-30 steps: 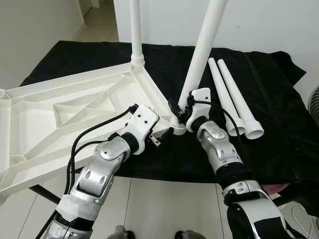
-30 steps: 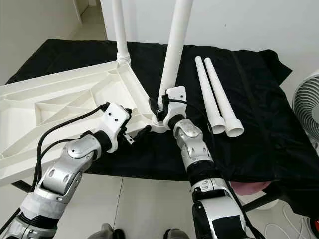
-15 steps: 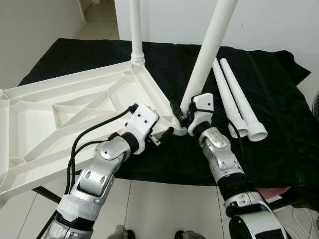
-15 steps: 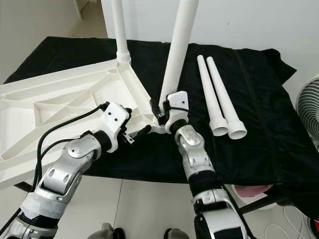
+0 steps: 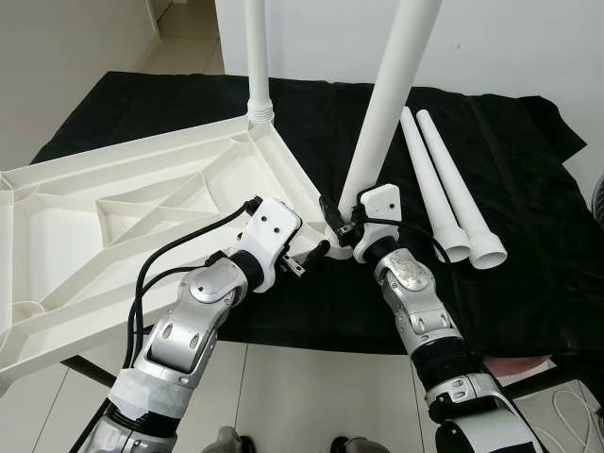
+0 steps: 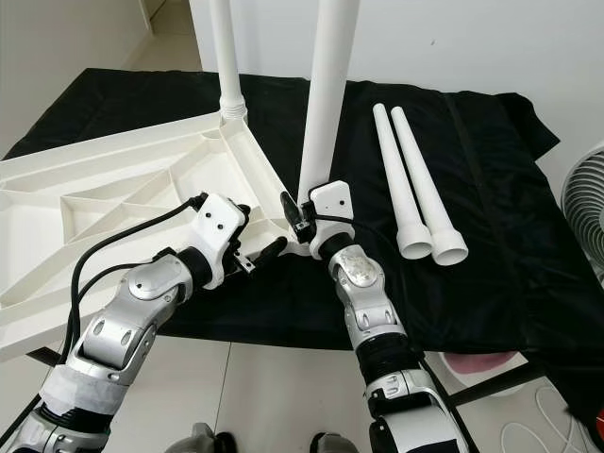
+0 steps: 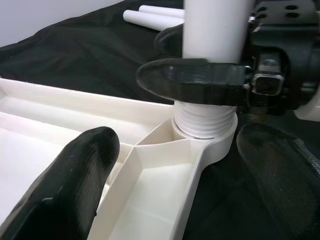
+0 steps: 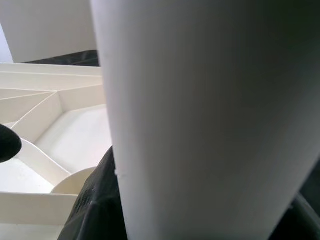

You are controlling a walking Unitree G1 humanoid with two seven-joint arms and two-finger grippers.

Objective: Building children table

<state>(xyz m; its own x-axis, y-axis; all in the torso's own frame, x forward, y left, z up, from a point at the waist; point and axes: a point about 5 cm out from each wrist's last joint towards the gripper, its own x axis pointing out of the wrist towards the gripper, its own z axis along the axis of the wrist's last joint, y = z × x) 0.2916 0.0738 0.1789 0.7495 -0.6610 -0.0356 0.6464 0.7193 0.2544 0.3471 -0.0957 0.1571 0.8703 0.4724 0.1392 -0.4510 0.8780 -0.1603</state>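
Observation:
A white tabletop (image 5: 142,189) lies upside down on a black cloth, its ribs showing. One white leg (image 5: 257,57) stands fitted in its far corner. My right gripper (image 5: 342,221) is shut on a second leg (image 5: 387,94) just above the leg's threaded end (image 7: 205,120), which sits in the near corner socket (image 5: 338,249); the leg stands almost upright. My left gripper (image 5: 316,253) is open, its fingers (image 7: 75,180) astride the corner arm beside that socket. Two loose legs (image 5: 444,189) lie side by side to the right.
The black cloth (image 5: 528,245) covers a low platform whose front edge runs just below the grippers, with tiled floor beneath. A white fan (image 6: 580,198) stands at the far right. A white wall is close behind.
The leg held by my right gripper is still nearly upright over the socket. My left gripper has stayed in place.

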